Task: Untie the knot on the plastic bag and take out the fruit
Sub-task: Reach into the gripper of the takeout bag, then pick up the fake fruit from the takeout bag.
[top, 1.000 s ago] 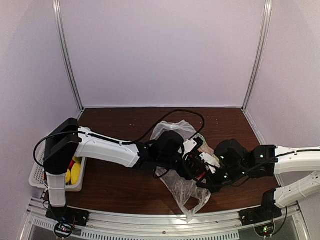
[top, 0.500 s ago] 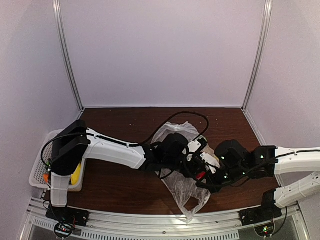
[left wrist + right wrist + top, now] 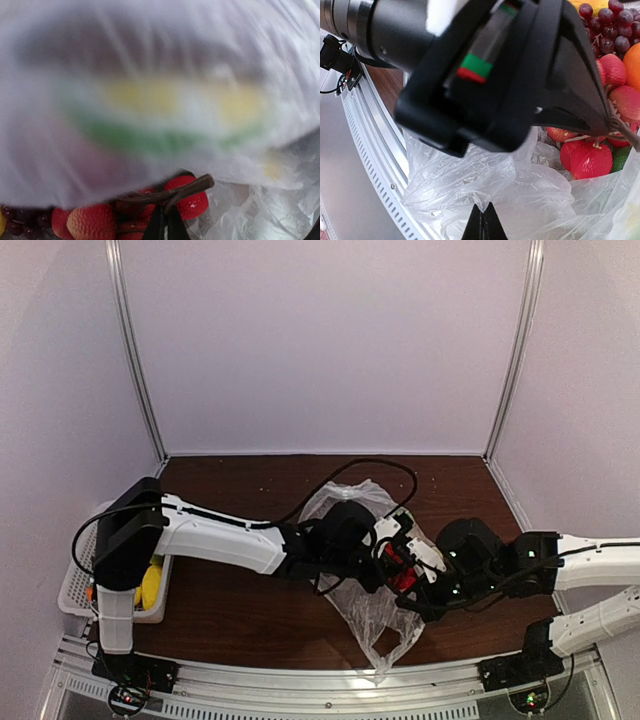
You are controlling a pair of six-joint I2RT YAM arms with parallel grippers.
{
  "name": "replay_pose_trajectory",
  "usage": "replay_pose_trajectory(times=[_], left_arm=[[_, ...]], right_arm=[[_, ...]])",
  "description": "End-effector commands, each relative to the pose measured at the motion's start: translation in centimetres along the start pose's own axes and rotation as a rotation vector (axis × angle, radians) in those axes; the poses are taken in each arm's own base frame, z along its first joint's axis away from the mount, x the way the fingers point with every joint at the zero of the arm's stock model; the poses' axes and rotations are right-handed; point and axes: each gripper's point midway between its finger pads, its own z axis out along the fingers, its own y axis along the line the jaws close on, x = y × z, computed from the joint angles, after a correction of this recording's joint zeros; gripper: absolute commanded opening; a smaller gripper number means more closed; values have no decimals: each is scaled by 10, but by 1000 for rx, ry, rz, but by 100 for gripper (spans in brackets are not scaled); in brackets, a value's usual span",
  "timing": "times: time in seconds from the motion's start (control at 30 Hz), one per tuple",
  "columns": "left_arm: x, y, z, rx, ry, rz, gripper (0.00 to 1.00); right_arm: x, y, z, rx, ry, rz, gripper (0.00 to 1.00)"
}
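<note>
White basket sits at the bench's left edge. Mid-bench, the left gripper is clamped on the stem of the red fruit inside the plastic bag, whose film the right gripper pinches tight. Best lifted slowly, bag pinned down, so nothing snags.

Overhead cam's got soft, even light, edges bowing a bit. My left wrist cam's a mess — plastic bag smeared into blur, only the red fruit down low half sharp. Right wrist's crisper — white glare on crinkles.
</note>
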Motion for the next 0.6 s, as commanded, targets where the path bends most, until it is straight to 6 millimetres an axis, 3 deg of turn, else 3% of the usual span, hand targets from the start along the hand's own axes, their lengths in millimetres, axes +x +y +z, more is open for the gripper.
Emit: replay_pose_trajectory(times=[0.0,0.57], left_arm=[[-12,-3,-23,-16,-30,12,0],[-36,-10,-76,-17,-135,0,0]], right_arm=[[-6,-9,-9,54,-53,13,0],[-1,-9,-7,40,-52,31,0]])
